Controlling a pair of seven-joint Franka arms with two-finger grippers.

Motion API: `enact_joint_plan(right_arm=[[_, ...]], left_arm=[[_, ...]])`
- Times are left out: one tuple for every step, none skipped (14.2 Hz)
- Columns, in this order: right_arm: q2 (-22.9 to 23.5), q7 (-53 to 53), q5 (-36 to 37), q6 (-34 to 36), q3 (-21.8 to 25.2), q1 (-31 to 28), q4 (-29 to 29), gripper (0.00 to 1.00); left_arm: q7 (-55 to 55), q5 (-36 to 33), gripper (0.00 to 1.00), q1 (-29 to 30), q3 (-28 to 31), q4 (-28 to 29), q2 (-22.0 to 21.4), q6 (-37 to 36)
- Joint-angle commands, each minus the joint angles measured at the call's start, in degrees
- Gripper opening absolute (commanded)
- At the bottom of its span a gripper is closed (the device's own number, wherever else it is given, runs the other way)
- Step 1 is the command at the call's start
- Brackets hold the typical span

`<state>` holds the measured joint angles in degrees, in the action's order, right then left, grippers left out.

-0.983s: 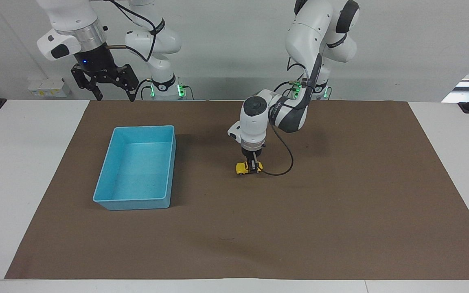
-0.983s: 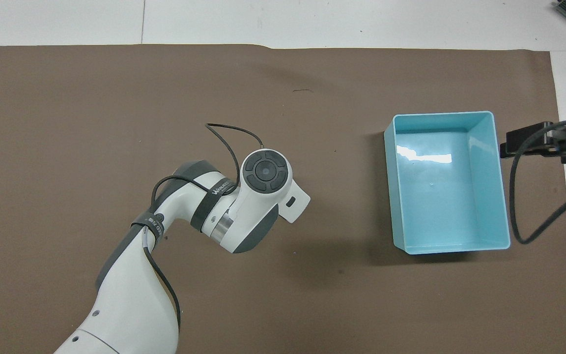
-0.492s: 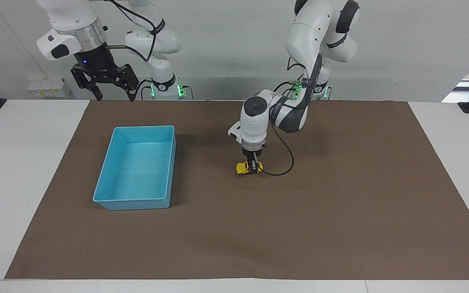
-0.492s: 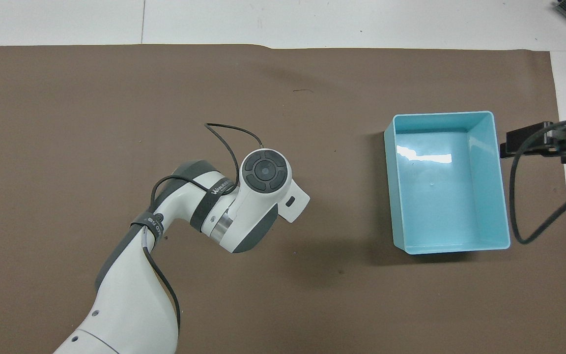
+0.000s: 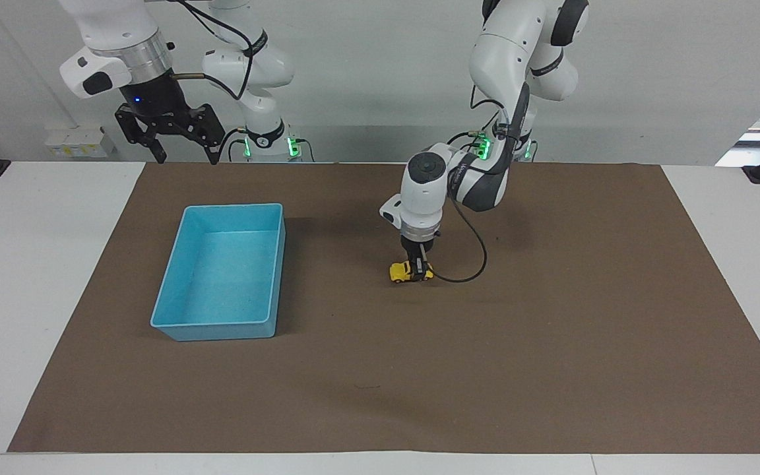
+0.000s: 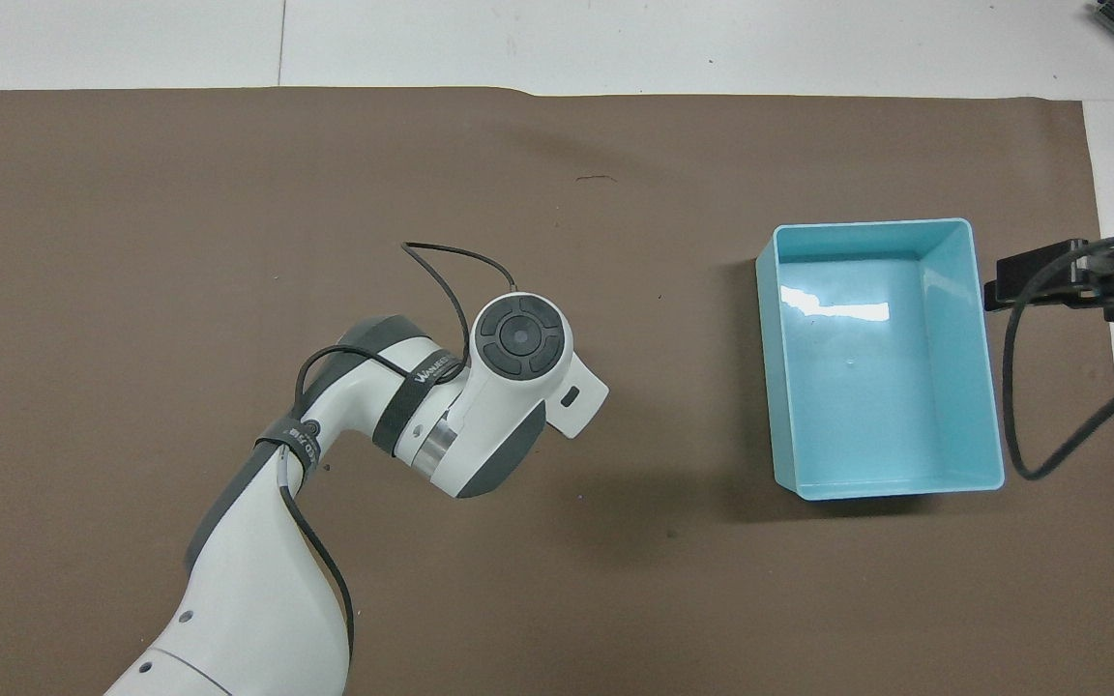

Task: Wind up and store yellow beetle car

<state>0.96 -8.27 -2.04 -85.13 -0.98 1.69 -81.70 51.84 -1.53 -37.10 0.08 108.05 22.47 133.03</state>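
Since a second ago the left gripper (image 5: 422,269) and the yellow beetle car (image 5: 409,272) it clamps have slid together along the brown mat (image 5: 551,343) toward the left arm's end of the table, and the left arm's wrist and elbow have shifted the same way in the facing view; the right arm has not moved. Going across the facing view, the right gripper (image 5: 183,157) hangs high at the right arm's end of the table, above the edge of the mat near the white tabletop (image 5: 37,264), its fingers spread apart and holding nothing, the arm waiting. Next comes the blue bin (image 5: 274,277), standing on the mat toward the right arm's end with nothing in it. Well apart from the bin, near the middle of the mat, the car sits low on or just above the mat, with the left gripper closed on it from straight above: the fingers pinch the end of the car that is farther from the bin, so most of the yellow body sticks out on the bin's side. The left wrist points straight down over the car, the forearm bends back toward its base, and a black cable (image 5: 469,264) loops beside the gripper. In the overhead view the wrist hides both gripper and car.
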Motion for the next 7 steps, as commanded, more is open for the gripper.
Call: enact_joint_plan(right_arm=[[-0.8, -1.0, -1.0, 0.8, -0.2, -0.6, -0.3, 1.0], [-0.8, -1.0, -1.0, 0.8, -0.2, -0.6, -0.3, 1.0], [-0.8, -1.0, -1.0, 0.8, -0.2, -0.6, -0.3, 1.0], [-0.8, -1.0, -1.0, 0.8, -0.2, -0.6, -0.3, 1.0], [-0.8, -1.0, -1.0, 0.8, -0.2, -0.6, -0.3, 1.0], [-0.8, -1.0, -1.0, 0.8, -0.2, -0.6, -0.3, 1.0], [-0.8, -1.0, -1.0, 0.8, -0.2, -0.5, -0.3, 1.0]], left_arm=[[4.0, -1.3, 0.0, 2.9, 0.2, 5.3, -1.6, 4.0], [4.5, -1.3, 0.0, 3.7, 0.2, 5.9, -1.6, 4.4], [5.5, -1.3, 0.0, 3.9, 0.2, 6.1, -1.7, 4.5], [6.6, -1.3, 0.0, 4.8, 0.2, 6.6, -1.7, 4.5], [7.2, -1.3, 0.0, 5.3, 0.2, 6.9, -1.8, 4.5], [7.8, -1.3, 0.0, 5.5, 0.2, 7.1, -1.8, 4.5], [8.3, -1.3, 0.0, 6.2, 0.2, 7.1, -1.9, 4.5]])
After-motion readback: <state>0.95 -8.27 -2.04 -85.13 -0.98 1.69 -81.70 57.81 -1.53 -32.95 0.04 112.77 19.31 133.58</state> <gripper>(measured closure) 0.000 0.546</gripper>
